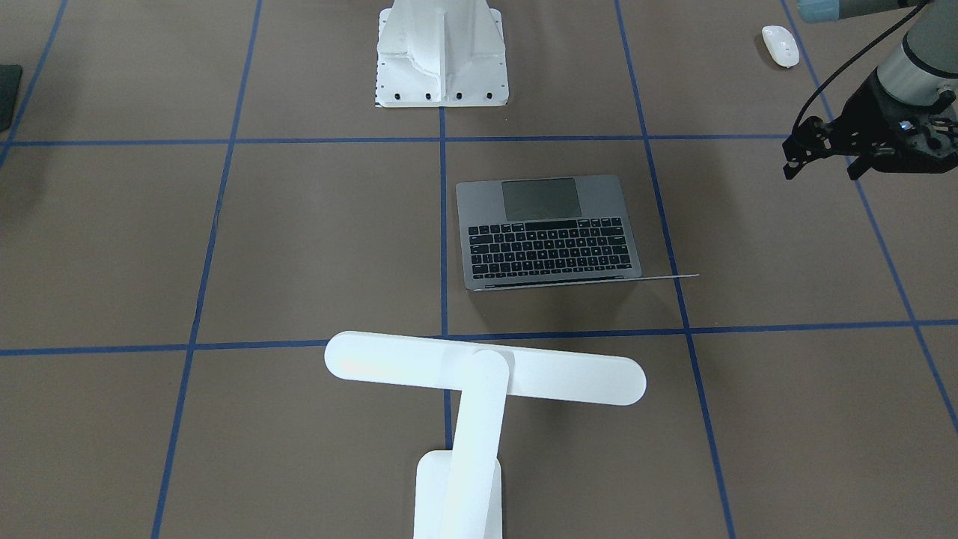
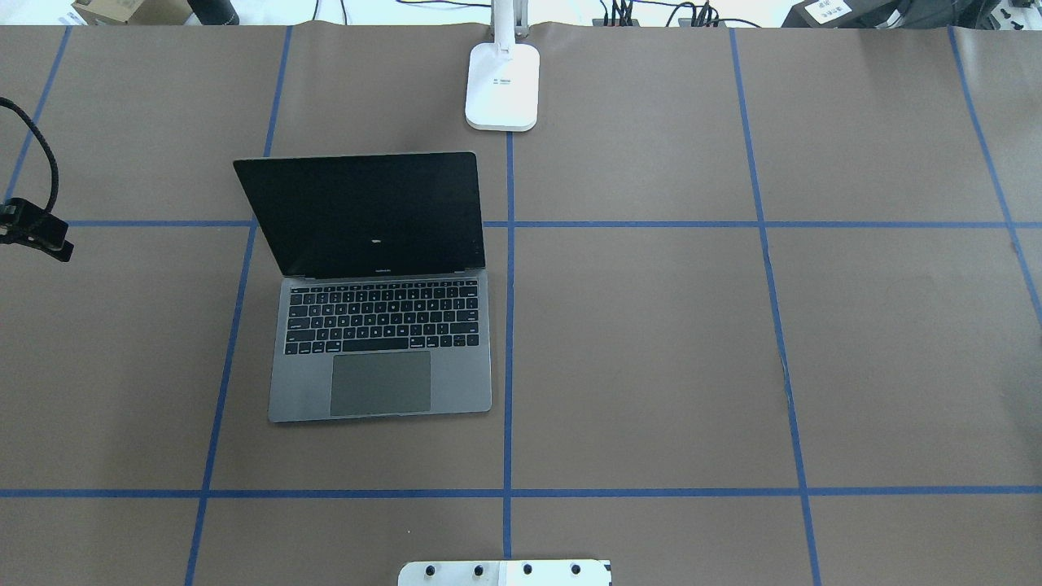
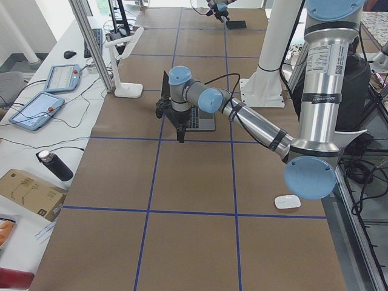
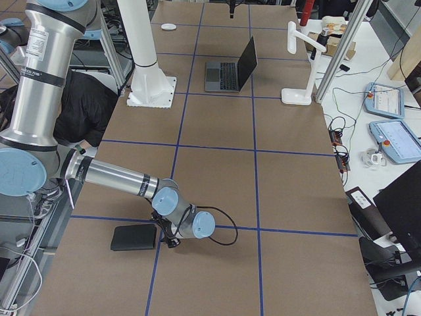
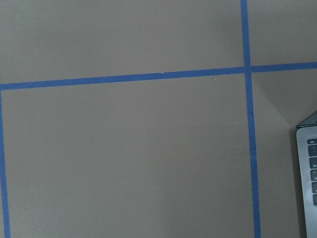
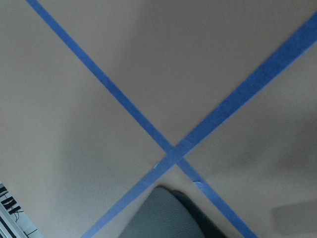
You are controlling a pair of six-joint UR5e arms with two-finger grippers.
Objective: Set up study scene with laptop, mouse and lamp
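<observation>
Laptop [image 2: 378, 358] sits open left of centre from overhead, lamp [image 2: 502, 85] at its 1 o'clock, white pedestal [image 2: 505, 572] at 5. Left gripper [image 1: 822, 166] hovers at 9, fingers apart. Mouse [image 1: 780, 45] lies well apart. Right gripper [image 4: 170, 238] is just beside the black mat [image 4: 135, 237], can't tell its jaws.

Your tabletop [image 2: 651, 350] is covered in brown paper, ruled into large squares by blue tape lines [image 2: 508, 325]. At top centre of the front-facing view you'll see a white ribbed pedestal [image 1: 441, 52] with a row of bolt holes along its foot. A flat black mat [image 4: 134, 237] lies in the lower left of the right-side view, just beside a tape line. Along the left edge of the left-side view, off the tabletop, sit two blue-framed tablets [image 3: 36, 109], a dark bottle [image 3: 56, 165] and a cardboard box [image 3: 30, 193].
</observation>
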